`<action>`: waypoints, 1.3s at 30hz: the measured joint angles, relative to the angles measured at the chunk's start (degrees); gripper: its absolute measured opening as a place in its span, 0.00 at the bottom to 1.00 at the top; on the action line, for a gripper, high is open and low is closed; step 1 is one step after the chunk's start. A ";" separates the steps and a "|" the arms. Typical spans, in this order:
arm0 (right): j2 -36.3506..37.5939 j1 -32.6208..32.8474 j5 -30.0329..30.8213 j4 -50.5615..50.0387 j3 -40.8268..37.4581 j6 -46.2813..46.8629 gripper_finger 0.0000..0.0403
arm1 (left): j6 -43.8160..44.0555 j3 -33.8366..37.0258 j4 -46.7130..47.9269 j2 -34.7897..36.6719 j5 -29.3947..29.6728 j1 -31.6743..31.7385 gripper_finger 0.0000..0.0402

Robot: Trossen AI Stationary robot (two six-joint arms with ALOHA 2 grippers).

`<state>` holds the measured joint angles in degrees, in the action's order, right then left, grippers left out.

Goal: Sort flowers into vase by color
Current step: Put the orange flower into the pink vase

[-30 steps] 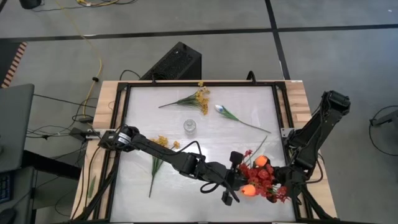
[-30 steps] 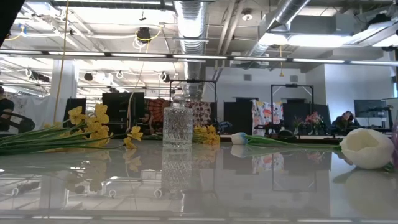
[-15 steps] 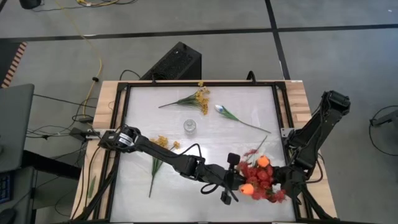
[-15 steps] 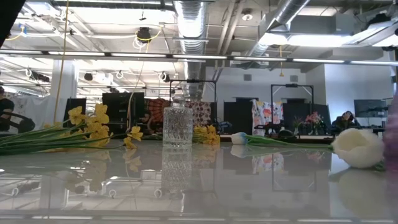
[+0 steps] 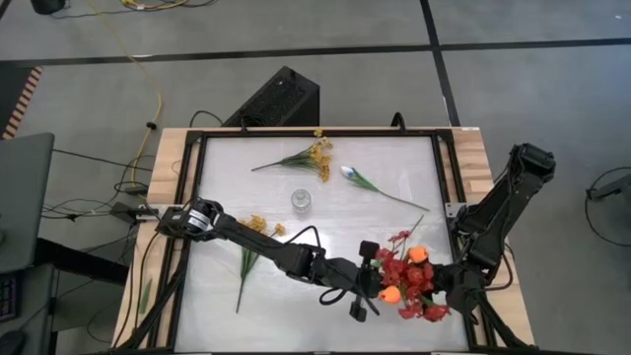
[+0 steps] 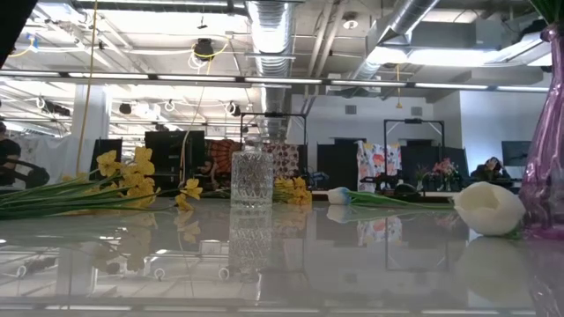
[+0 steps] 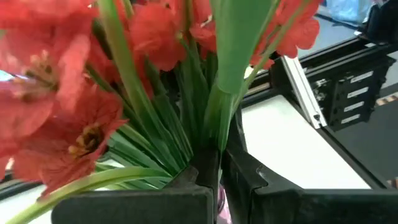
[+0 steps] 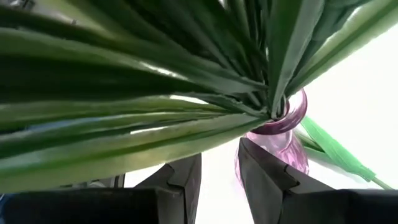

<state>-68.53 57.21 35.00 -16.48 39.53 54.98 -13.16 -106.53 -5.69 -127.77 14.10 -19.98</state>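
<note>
1. Left gripper (image 5: 367, 284) sits at the near right of the table (image 5: 325, 217), fingers fully closed, pinching green stems of the red flowers (image 5: 406, 281).
2. Right gripper (image 5: 444, 292) is beside the pink vase (image 8: 280, 127), partly open, holding nothing that shows.
3. Bunch crowds the table's near-right corner.
4. Clear vase (image 5: 301, 200) stands mid-table with open surface around it.
5. Yellow sprays (image 5: 314, 155) lie far side and left; white tulip (image 5: 351, 175) lies nearby.

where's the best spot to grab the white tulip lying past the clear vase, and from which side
Take the white tulip by its thin green stem, probably near the middle, coming straight down from above. It lies flat on the table with the bud toward the clear vase, and the stem runs bare toward the right edge, with no other flower on it. Set the fingers across the stem, not along it.
</note>
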 joint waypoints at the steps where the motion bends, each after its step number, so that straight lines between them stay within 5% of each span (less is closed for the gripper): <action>1: 0.00 0.00 0.00 0.01 0.00 0.00 0.33 | 0.38 0.04 0.17 0.02 -0.18 0.01 0.00; 21: 0.00 -1.20 0.17 0.78 0.00 0.00 0.33 | 5.17 0.10 5.86 0.18 -4.06 0.99 0.01; 26: -0.02 -1.20 0.12 0.78 0.00 0.02 0.33 | 5.74 0.10 6.58 0.18 -9.45 1.71 0.11; 39: -0.02 -1.20 -0.57 0.69 0.00 0.02 0.33 | 2.94 -4.70 17.12 0.64 -8.88 1.23 0.46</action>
<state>-68.55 56.01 34.44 -15.79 39.53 55.00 -10.21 -111.23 11.43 -127.13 5.22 -18.74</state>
